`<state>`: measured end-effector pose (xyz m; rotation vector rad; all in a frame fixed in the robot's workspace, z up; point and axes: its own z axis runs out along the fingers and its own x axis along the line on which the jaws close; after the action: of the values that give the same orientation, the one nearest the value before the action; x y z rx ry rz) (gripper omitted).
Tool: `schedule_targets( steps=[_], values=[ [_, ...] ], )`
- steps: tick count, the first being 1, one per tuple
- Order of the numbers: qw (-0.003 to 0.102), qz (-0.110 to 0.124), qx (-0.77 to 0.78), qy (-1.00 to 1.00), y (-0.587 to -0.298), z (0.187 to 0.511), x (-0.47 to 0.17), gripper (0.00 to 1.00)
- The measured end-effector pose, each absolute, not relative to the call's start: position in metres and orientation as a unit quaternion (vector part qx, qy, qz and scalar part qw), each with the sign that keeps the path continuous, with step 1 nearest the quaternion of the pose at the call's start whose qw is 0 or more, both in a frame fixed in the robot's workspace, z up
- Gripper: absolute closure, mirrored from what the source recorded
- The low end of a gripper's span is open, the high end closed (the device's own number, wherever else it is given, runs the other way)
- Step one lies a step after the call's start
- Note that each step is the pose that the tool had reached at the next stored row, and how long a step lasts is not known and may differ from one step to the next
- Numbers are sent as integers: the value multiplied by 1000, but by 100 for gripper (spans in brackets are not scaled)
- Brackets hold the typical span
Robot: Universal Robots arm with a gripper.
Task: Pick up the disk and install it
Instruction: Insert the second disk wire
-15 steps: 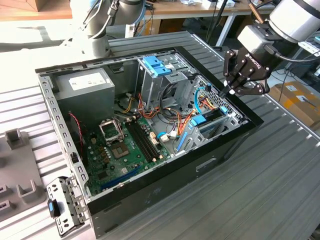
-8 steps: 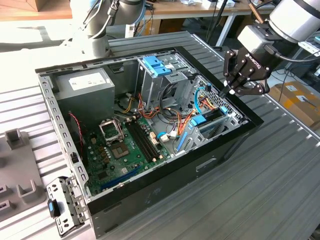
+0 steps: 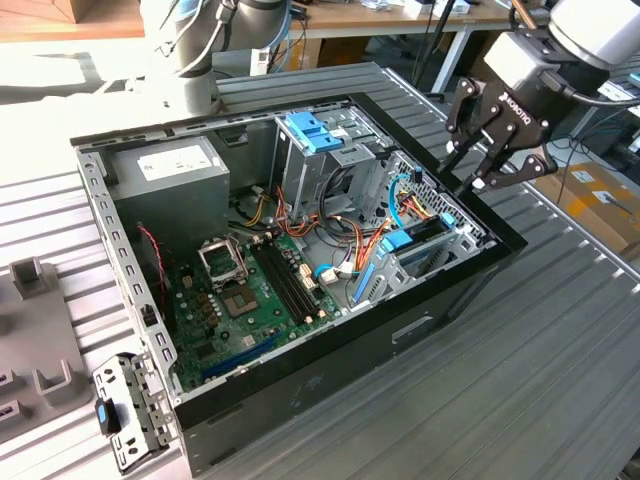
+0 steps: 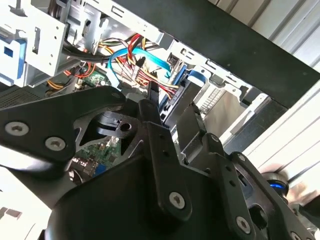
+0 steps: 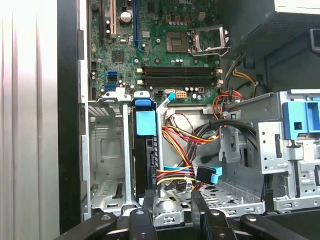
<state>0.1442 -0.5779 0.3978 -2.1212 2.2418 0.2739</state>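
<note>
The disk [image 5: 146, 160] stands on edge in a slot of the low metal drive cage [image 5: 107, 150] inside the open computer case. Its blue plastic rail and tab [image 5: 145, 122] face up. The exterior view shows the disk [image 3: 412, 245] near the case's wall on the exterior view's right. My gripper [image 3: 466, 176] hangs above that wall's rim, just outside and over the cage. In both wrist views the gripper [image 5: 172, 202] [image 4: 170, 107] is open, with nothing between its black fingers, and it is apart from the disk.
The case holds a green motherboard [image 3: 245, 290], a grey power-supply box [image 3: 170, 170] and a tall cage with a light-blue bracket [image 3: 315, 130]. Orange, red and blue cables [image 5: 185, 150] run beside the disk. A loose metal bracket [image 3: 125, 415] lies on the table at the exterior view's left.
</note>
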Motion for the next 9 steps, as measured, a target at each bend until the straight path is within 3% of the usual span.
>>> schedule_targets(
  steps=[9],
  values=[
    [22, 89, -684, 723, -576, 401, 144, 58]
  ],
)
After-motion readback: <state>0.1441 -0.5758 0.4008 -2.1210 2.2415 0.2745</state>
